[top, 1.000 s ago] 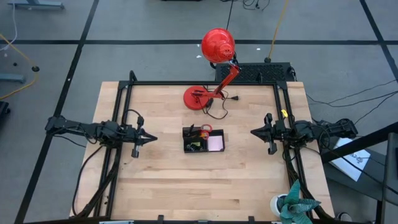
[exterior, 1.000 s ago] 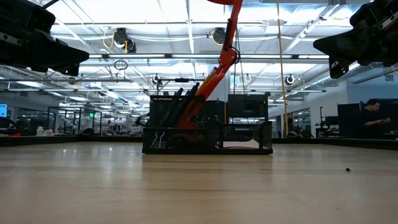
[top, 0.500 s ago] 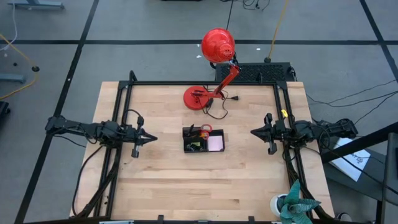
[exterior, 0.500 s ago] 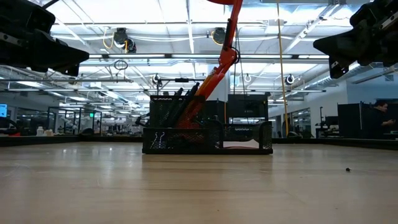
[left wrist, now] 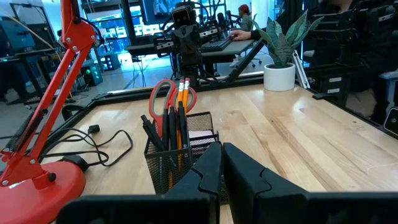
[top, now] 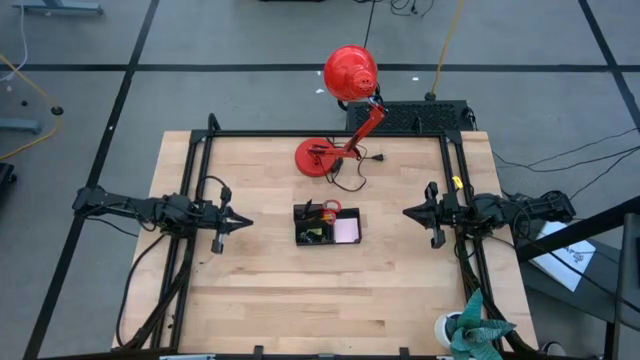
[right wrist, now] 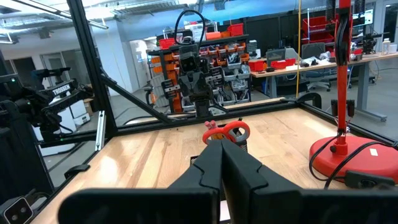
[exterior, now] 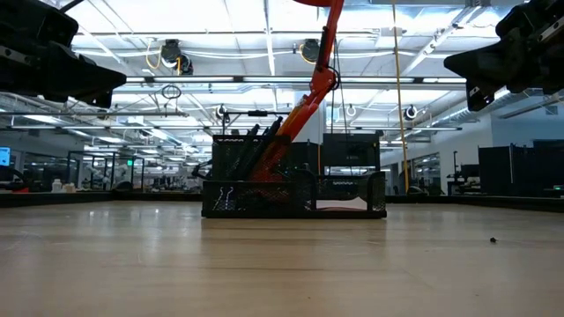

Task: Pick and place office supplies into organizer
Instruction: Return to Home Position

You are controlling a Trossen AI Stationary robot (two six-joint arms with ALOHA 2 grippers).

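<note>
Both clenched, empty (left gripper (top: 244, 223), right gripper (top: 407, 212)); flank organizer (top: 327, 227) approx. equally, well apart, long axis arm-to-arm.

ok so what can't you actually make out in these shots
- High view: items in the tall section of the organizer are too small to tell apart.
- Right wrist view: the shut right tool hides most of the organizer; the red scissors handles show.
- Left wrist view: the shut left tool covers the organizer's lower front.
- Low view: its dark mesh obscures what sits inside.
</note>
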